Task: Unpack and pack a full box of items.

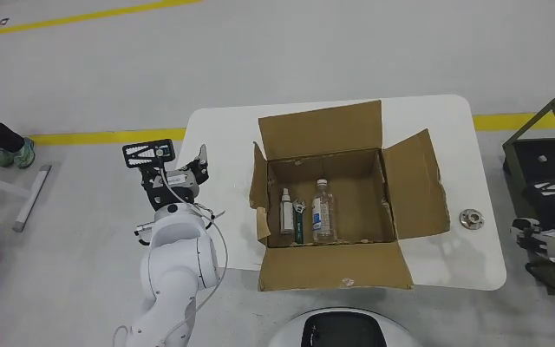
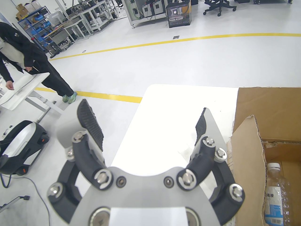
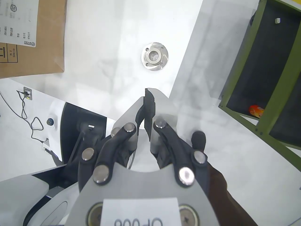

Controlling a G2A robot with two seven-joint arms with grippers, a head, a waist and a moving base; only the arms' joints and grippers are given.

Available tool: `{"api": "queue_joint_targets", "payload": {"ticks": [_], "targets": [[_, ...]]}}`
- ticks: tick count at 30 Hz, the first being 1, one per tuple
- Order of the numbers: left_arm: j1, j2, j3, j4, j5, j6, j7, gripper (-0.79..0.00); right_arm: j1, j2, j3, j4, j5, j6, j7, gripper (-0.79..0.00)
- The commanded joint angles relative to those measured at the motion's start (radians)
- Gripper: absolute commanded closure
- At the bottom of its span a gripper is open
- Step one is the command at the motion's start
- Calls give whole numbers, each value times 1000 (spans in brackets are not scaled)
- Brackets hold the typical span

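At the white table's point(image 1: 225, 130) left edge, our left gripper point(image 2: 143, 109) hangs spread wide and empty. Our right gripper point(image 3: 148, 97) is pinched closed on nothing by a round silver metal flange point(image 1: 471, 218). Farther in, we see the open brown cardboard box point(image 1: 334, 267) holding a white spray bottle point(image 1: 286, 211), a green-handled wrench point(image 1: 299, 222) and a clear plastic bottle point(image 1: 323, 211).

A white shipping label point(image 3: 20, 10) with dense small print and a courier logo is stuck on an outer side wall of the cardboard box point(image 3: 47, 36), with an orientation mark point(image 3: 8, 52) printed beside it. The plastic bottle point(image 2: 277, 196) carries a blue-lettered label. A white sticker point(image 3: 141, 215) with cut-off characters sits on the base plate of the right gripper point(image 3: 148, 95).
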Motion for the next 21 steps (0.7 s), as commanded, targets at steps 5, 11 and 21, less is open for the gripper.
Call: {"api": "queue_joint_targets", "payload": {"ticks": [5, 11, 21], "targets": [[0, 0, 0, 0, 0, 0, 0, -785, 133, 23, -74, 31, -172, 36, 74, 0], [0, 0, 0, 0, 0, 0, 0, -785, 383, 48, -249, 172, -239, 19, 235, 0], [0, 0, 0, 0, 0, 0, 0, -785, 601, 57, -508, 366, -258, -4, 260, 0]]}}
